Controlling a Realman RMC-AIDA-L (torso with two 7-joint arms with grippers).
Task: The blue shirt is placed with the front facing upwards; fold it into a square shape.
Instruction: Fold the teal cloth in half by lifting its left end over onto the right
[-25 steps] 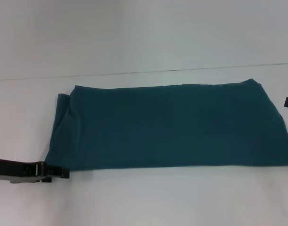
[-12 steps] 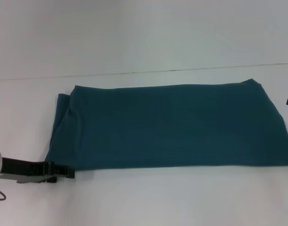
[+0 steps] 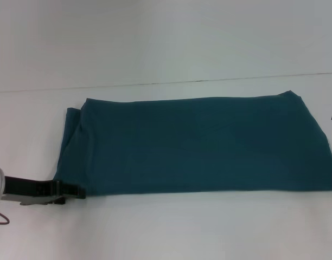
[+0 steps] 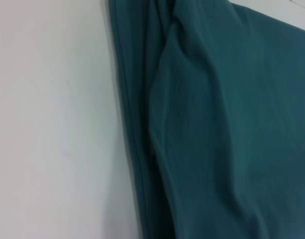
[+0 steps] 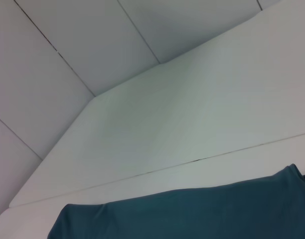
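From the head view I saw the blue shirt (image 3: 196, 145) lying flat as a long folded band across the middle of the white counter (image 3: 166, 233), lettering hidden. My left gripper (image 3: 74, 192) sat low at the lower left of the frame, tips touching the band's near-left corner; I could not tell how its fingers stood. The right gripper showed only as a dark sliver at the right edge.

The left wrist view showed the blue shirt (image 4: 217, 129) in soft layered ridges beside bare counter. I judged it light, limp and prone to sliding apart, so best pinched through all the corner layers.

The right wrist view showed the blue shirt (image 5: 192, 214) along the bottom of the frame, no fingers visible.
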